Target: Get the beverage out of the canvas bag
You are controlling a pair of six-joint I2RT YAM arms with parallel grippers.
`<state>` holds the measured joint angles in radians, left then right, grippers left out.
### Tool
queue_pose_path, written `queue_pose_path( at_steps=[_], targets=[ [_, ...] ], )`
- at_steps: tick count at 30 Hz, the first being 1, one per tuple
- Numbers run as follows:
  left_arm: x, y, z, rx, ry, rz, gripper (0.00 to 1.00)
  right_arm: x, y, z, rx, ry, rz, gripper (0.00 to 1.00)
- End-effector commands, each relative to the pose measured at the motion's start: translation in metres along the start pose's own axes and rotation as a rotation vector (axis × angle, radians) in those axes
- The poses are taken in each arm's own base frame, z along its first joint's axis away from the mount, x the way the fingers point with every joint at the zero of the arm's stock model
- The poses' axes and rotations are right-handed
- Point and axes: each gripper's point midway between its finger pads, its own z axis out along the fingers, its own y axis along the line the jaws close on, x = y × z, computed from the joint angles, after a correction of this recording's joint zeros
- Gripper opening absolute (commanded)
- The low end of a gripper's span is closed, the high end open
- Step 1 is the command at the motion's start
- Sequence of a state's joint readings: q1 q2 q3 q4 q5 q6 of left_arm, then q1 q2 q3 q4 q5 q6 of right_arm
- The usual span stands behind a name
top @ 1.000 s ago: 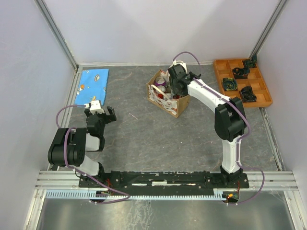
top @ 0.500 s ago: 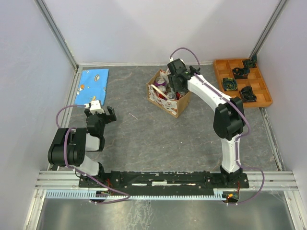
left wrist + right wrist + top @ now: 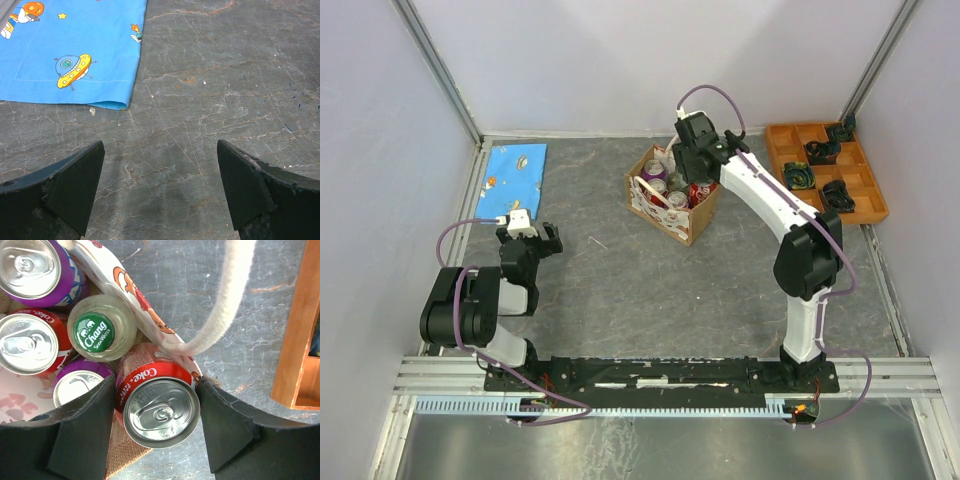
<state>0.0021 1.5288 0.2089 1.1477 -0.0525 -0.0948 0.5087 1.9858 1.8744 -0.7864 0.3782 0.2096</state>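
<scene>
The right gripper (image 3: 155, 386) grips the upright Coke can (image 3: 160, 412) by its sides at the canvas bag (image 3: 131, 292) corner, long axis vertical — the left gripper (image 3: 160, 145), wide and empty, sits well apart.

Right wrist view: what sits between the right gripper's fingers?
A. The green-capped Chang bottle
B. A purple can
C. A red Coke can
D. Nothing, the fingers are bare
C: the red Coke can fills the gap of the right gripper, with both fingers against its sides, while the green-capped bottle stands apart from them in the canvas bag.
</scene>
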Motion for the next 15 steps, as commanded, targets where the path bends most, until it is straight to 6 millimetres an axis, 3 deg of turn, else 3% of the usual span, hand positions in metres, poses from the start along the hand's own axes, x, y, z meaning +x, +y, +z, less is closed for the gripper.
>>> queue_pose_path(
  at_steps=[1,8,15],
  targets=[
    [-0.022,0.003,0.006,-0.014,-0.070,0.060,0.99,-0.060,-0.017,-0.052,0.005,-0.210,0.058,0.00],
    [-0.022,0.002,0.006,-0.014,-0.069,0.061,0.99,-0.065,-0.014,-0.060,-0.004,-0.235,0.060,0.00],
    [-0.022,0.002,0.006,-0.013,-0.070,0.060,0.99,-0.094,-0.025,-0.095,0.003,-0.332,0.081,0.00]
  ],
)
